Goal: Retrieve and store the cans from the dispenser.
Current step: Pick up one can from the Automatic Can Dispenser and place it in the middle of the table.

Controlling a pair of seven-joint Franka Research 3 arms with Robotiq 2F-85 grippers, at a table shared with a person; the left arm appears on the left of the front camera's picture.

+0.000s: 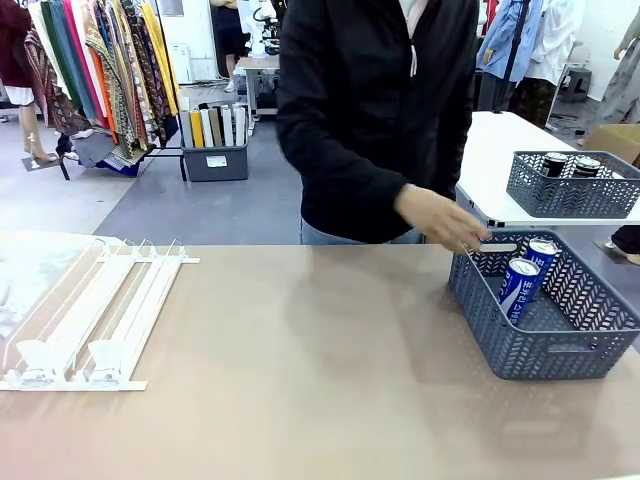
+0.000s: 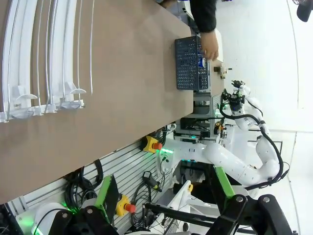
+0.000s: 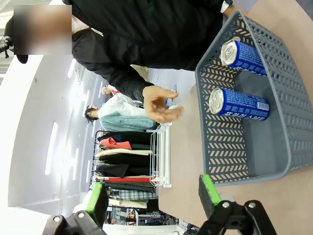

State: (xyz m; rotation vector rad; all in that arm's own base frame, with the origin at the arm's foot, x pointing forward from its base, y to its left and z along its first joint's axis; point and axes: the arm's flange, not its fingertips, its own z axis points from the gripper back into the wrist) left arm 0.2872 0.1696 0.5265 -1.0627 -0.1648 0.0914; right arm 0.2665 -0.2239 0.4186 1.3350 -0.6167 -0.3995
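Note:
The white and clear dispenser (image 1: 90,320) lies at the table's left, and no can shows in its lanes; it also lies in the left wrist view (image 2: 44,58). Two blue cans (image 1: 520,290) (image 1: 541,256) lie in the grey-blue basket (image 1: 550,355) at the right. In the right wrist view these cans (image 3: 239,104) (image 3: 243,55) rest side by side in the basket (image 3: 220,142). The person's hand (image 1: 440,218) hovers at the basket's far left corner, empty. My left gripper (image 2: 164,191) is open, high above the table. My right gripper (image 3: 154,196) is open, well short of the basket.
A second lattice basket (image 1: 570,185) holding black cans (image 1: 553,163) stands on a white table behind, at the right. The person stands at the far edge, leaning toward the basket. My right arm (image 2: 244,161) shows in the left wrist view.

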